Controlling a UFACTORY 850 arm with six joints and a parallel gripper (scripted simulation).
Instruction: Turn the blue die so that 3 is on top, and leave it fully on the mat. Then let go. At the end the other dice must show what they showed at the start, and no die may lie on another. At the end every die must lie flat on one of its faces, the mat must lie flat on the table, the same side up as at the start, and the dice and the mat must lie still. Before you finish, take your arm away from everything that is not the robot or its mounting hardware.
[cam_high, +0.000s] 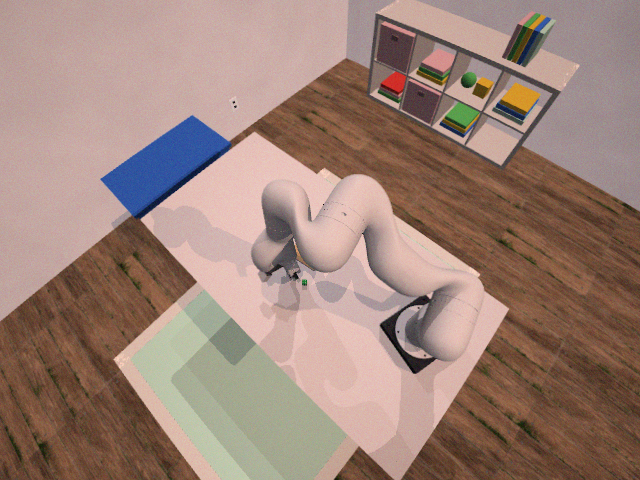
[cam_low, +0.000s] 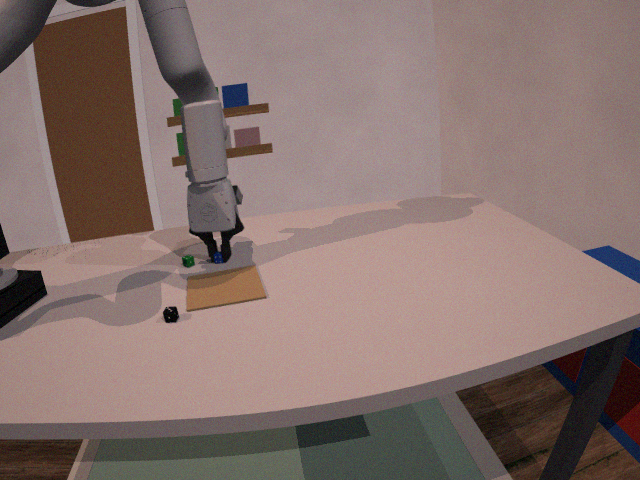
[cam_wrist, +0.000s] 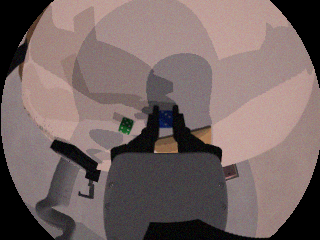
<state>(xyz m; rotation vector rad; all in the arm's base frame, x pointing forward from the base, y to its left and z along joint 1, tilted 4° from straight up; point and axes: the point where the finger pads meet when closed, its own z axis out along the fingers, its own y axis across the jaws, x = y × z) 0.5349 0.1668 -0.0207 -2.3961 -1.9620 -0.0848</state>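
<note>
Blue die, small cube with white pips, sits on the pale table top just off the far edge of the flat tan rectangular mat, between the two dark fingers of the grey gripper; the fingers press its two sides, so the gripper is closed on the die. Its top face cannot be read at this size. Items in the exterior view, left to right: black square base plate of the arm at the table's left edge; small black die with white pips, near the mat's near-left corner and apart from it, looking tipped onto an edge or corner, though this is hard to tell at its size; small green die, just left of the gripper and apart from the blue die; the gripper itself, pointing straight down from the pale grey arm; the mat, lying flat, with no die on it; a blue bench past the table's right end. In the wrist view the blue die shows between the finger tips, the green die to its left, and a strip of the mat behind the fingers. In the top view the arm hides the blue die; only the green die shows beside the gripper.
</note>
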